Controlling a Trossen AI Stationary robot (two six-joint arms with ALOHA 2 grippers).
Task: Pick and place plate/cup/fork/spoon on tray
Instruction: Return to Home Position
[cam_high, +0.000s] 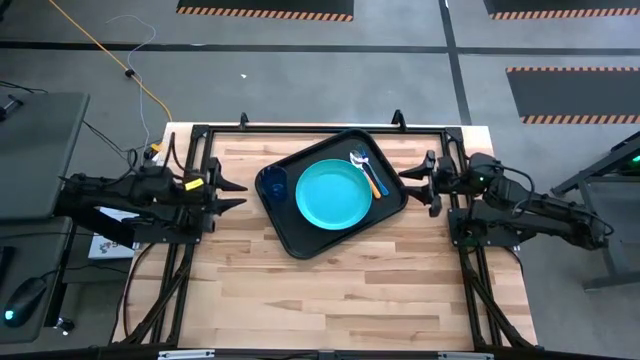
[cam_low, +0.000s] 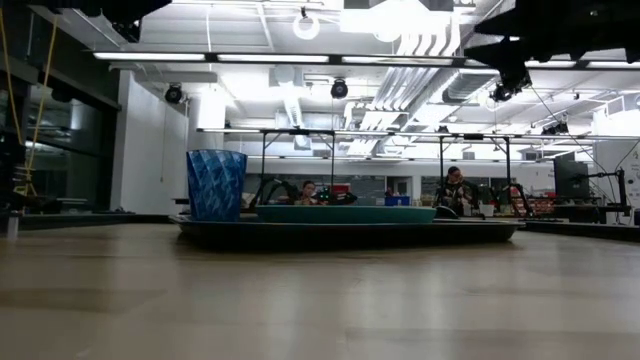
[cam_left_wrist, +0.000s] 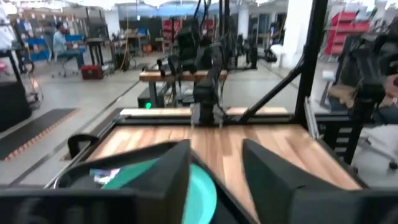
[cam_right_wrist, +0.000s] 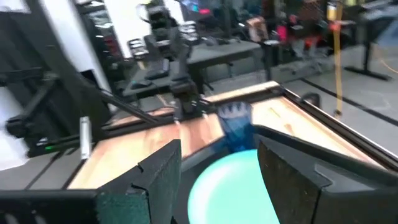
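The black tray (cam_high: 296, 242) lies askew on the far middle of the wooden table. The teal plate (cam_high: 333, 192) rests flat in its middle. The dark blue cup (cam_high: 273, 182) stands upright on the tray's left part. The blue-handled fork (cam_high: 361, 161) and the orange-handled spoon (cam_high: 374, 181) lie side by side on the tray, right of the plate. My left gripper (cam_high: 233, 193) is open and empty, left of the tray. My right gripper (cam_high: 412, 183) is open and empty, just right of the tray.
The table's dark frame rails (cam_high: 320, 128) run along the far edge and both sides. Bare wood (cam_high: 340, 290) spreads over the near half of the table. People sit at workbenches in the room beyond (cam_low: 455, 190).
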